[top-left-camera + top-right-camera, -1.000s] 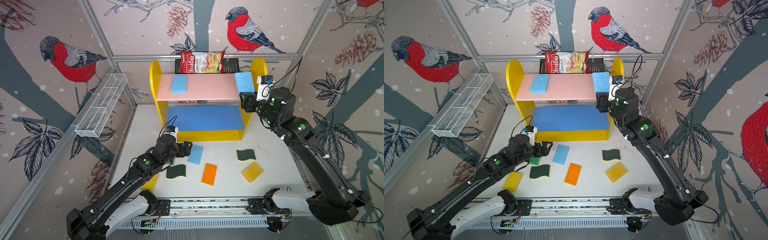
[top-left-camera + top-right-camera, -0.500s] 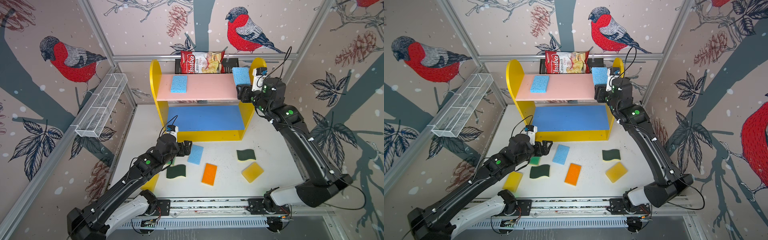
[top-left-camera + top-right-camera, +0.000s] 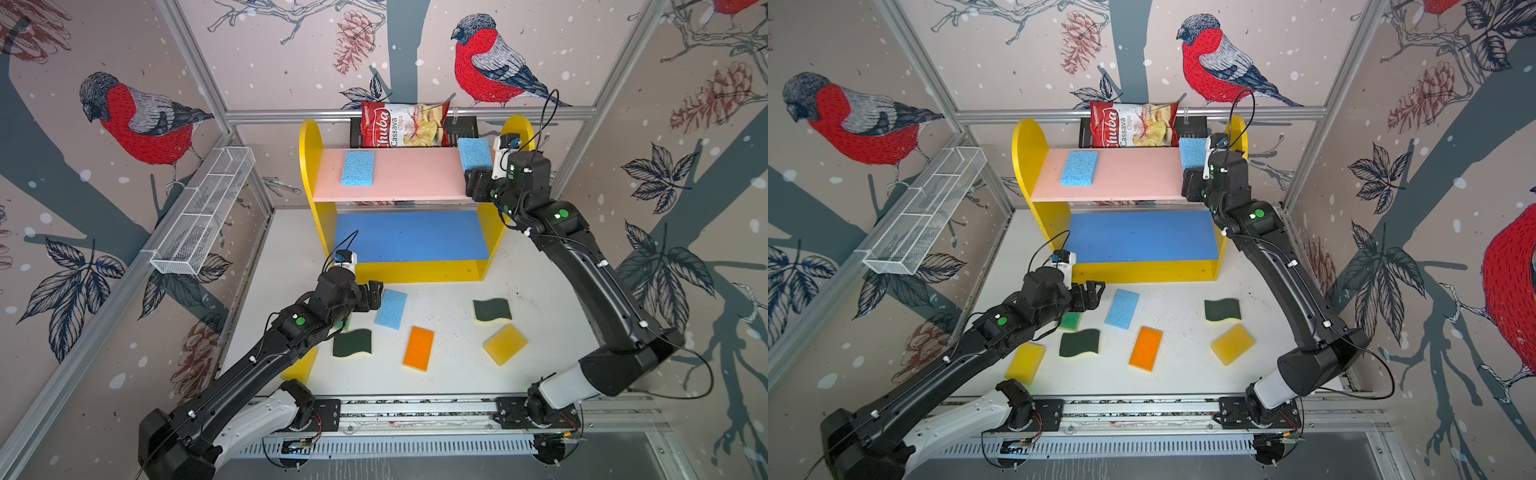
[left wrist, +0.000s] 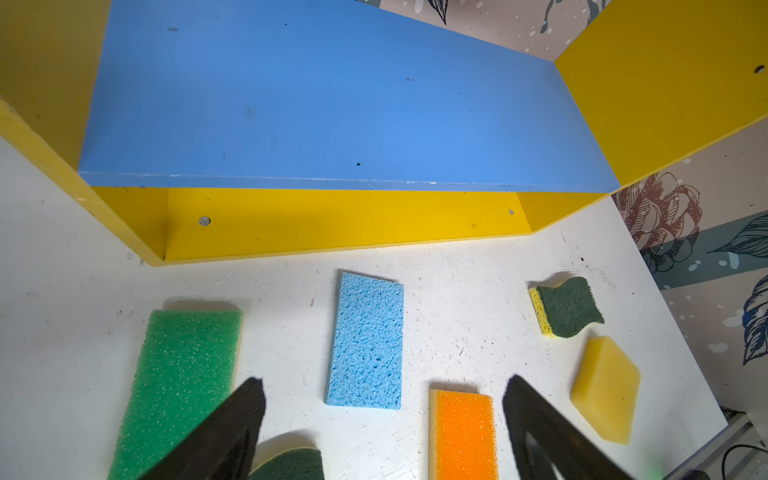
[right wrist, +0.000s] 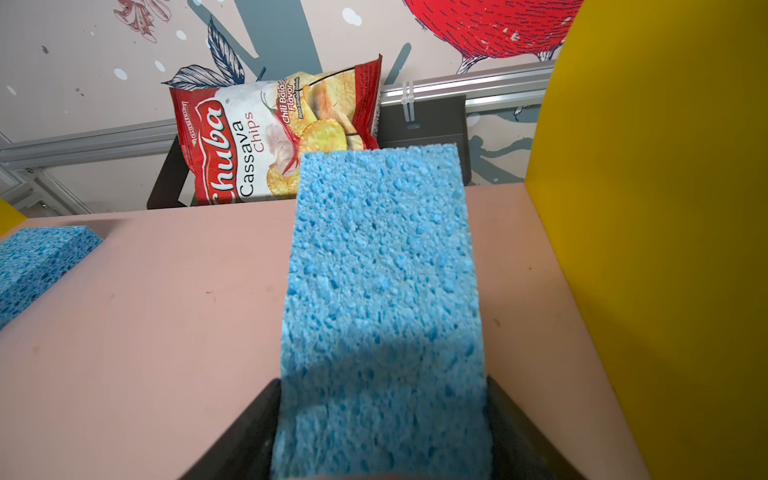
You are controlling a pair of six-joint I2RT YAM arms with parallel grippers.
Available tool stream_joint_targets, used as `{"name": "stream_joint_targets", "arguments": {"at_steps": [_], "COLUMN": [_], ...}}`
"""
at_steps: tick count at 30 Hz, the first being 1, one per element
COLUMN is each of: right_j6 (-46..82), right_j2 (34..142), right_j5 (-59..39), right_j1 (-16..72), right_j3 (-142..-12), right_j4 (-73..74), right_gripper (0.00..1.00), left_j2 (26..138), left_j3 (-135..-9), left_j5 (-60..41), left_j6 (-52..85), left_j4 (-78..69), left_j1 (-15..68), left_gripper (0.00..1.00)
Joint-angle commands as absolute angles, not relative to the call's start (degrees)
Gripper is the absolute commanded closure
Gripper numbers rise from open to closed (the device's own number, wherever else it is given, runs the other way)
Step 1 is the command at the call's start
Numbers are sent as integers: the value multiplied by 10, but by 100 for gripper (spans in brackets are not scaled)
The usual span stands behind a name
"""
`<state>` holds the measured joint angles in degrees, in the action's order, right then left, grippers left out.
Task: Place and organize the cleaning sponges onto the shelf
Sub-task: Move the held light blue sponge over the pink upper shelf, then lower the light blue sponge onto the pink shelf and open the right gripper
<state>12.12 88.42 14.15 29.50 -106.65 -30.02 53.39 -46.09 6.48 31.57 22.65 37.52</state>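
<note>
Right wrist: right end effector [image 5: 382, 388] grips blue sponge [image 5: 380, 270], long axis toward chips bag [image 5: 266, 137]; left end effector [image 4: 384, 384] spread, empty.

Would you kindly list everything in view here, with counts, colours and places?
held sponge: one, light blue; in the right hand, over the pink board's right end.
other light blue sponges: two; one on the pink board, one on the table before the shelf.
yellow sponges: two; table, one partly under the left arm.
wavy sponges: two, dark green on yellow; table.
orange-topped sponge: one; table.
green-topped sponge: one; table, by the left arm.
shelf: one, yellow sides, pink and blue boards; at the back.
chips bag: one, red; at the black rack behind the shelf.
wire basket: one, white; on the left wall.
left hand: one, black; open, above the table.
right hand: one, black; closed on the held sponge.
</note>
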Motion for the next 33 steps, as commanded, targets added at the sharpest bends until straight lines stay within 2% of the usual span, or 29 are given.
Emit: {"name": "stream_joint_targets", "arguments": {"at_steps": [1,13,33], "right_j6": [116,121,134], "right_j2": [892,898,893], "right_j5": [189,241,225], "right_j1": [306,323,335], "right_j3": [-1084,-1094,-1081], "right_j4": [-317,-342,-331], "right_gripper": [28,25,23], "left_j2": [536,542,534], "left_j3": [-459,-451,-440], "left_j5": [69,55,56], "left_j6": [313,314,318], "left_j4": [215,206,208], "left_j1": [373,366,360], "left_gripper": [10,9,10]}}
